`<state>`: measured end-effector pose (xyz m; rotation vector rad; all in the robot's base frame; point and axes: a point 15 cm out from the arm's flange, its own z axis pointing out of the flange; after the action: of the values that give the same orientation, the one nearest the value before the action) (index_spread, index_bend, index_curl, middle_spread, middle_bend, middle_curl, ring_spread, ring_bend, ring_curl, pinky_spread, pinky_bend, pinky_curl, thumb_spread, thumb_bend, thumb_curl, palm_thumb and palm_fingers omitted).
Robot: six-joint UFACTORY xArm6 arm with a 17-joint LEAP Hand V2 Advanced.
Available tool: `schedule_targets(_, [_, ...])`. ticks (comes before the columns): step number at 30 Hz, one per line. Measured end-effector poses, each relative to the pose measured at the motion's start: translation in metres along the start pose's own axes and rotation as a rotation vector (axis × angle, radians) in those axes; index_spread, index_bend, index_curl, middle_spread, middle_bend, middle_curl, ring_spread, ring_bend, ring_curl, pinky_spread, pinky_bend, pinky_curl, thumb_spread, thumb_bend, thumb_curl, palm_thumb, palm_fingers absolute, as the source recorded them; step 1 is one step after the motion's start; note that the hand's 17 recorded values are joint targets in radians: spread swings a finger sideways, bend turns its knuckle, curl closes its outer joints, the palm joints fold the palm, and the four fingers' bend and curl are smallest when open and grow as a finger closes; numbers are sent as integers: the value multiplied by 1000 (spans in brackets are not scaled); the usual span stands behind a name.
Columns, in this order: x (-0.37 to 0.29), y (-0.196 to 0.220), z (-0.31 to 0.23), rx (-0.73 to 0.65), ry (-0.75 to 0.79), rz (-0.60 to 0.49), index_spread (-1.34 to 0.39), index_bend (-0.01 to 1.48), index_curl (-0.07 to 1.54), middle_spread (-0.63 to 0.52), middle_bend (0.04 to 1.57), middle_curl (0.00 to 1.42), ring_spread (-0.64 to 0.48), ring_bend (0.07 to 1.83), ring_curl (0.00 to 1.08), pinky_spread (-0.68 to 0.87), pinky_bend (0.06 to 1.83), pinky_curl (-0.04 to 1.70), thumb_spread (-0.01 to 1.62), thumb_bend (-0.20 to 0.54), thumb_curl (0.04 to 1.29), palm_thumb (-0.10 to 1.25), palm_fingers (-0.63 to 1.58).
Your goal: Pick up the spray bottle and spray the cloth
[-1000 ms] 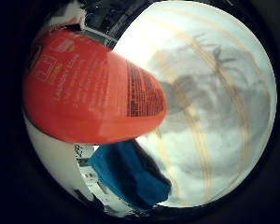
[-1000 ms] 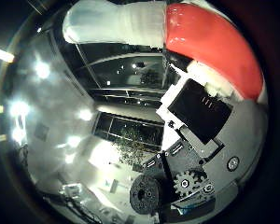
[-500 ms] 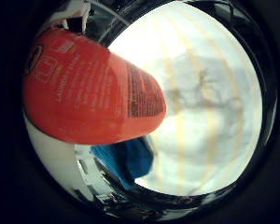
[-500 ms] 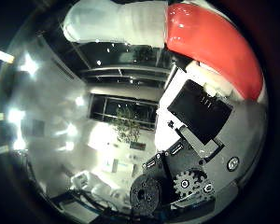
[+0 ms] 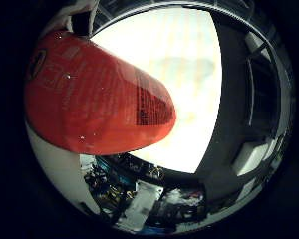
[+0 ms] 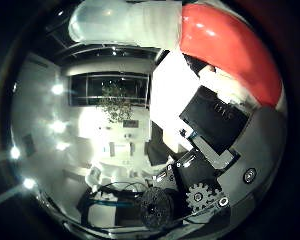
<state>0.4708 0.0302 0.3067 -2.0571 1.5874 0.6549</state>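
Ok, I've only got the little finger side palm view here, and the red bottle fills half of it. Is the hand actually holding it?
Observer: Yes. In the thumb side view the hand has its white and black fingers lying across the red body of the spray bottle.
Operator: Can you see the nozzle end? Mine only shows the body.
Observer: The whitish spray head shows at the end of the red body, clear of the fingers.
Operator: And the cloth?
Observer: It is not in the thumb side view. That view looks out at the room, with a plant in front of dark windows.
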Motion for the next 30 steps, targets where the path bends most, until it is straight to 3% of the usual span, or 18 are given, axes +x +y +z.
schedule_targets(17, [-92,41,21,-486,486,-132,-207,1118,745,-76,1363,588,-154,1480,563,-194,1042,1229,736,-18,887,1029,1201])
schedule_targets(30, [-98,39,75,-683,775,-141,-210,1114,751,-87,1364,586,-155,1483,567,-201,1033,1244,726,-18,893,1015,1200])
